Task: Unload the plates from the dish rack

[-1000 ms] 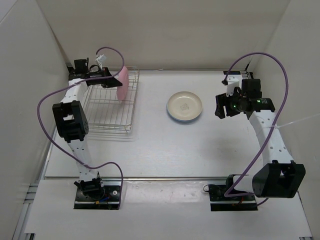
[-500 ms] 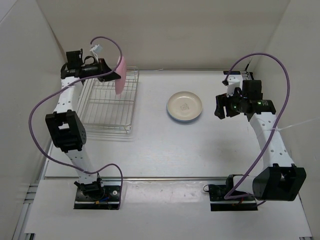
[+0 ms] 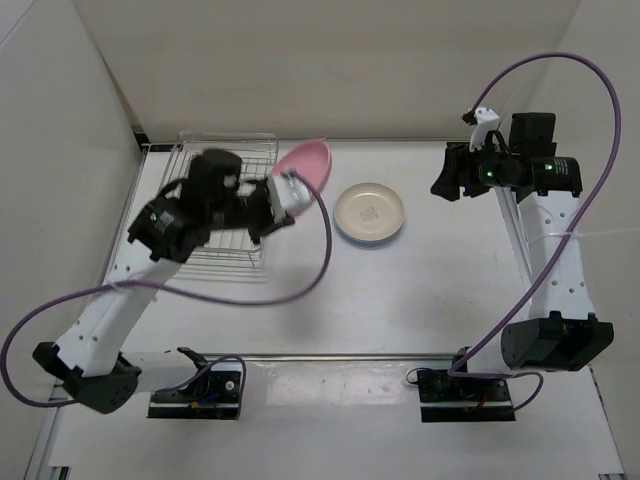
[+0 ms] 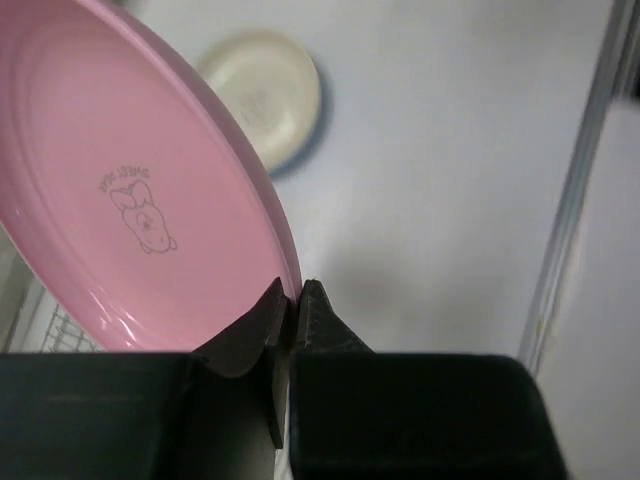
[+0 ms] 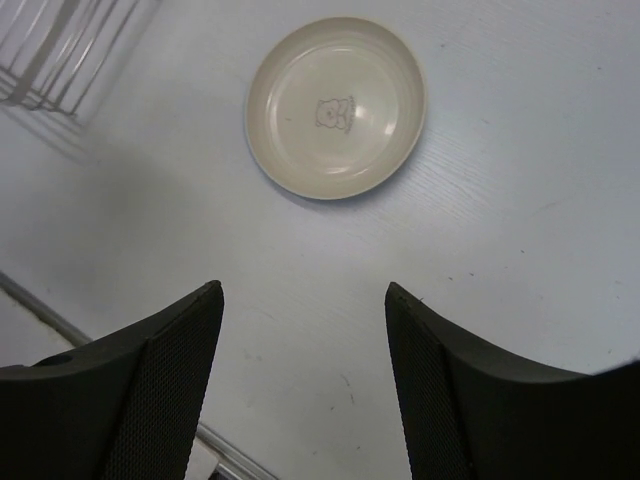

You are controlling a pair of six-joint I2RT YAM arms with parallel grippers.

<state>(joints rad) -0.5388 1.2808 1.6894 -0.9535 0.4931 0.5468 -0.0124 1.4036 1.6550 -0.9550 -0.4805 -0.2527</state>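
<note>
My left gripper [image 3: 283, 192] [image 4: 291, 290] is shut on the rim of the pink plate [image 3: 305, 160] [image 4: 130, 190]. It holds the plate tilted in the air, just right of the silver wire dish rack [image 3: 205, 150]. The cream plate [image 3: 369, 212] [image 4: 262, 92] [image 5: 336, 105] lies flat on the table right of it. A light blue rim [image 3: 352, 238] shows under its near edge. My right gripper [image 3: 447, 175] [image 5: 303, 290] is open and empty, raised to the right of the cream plate.
My left arm crosses over the rack and hides much of it. The rack's corner shows in the right wrist view [image 5: 60, 50]. White walls enclose the table at the back and both sides.
My left arm has swung from the rack's back left out to the right, carrying the pink plate off the rack toward the cream plate. My right gripper has moved up and back.
</note>
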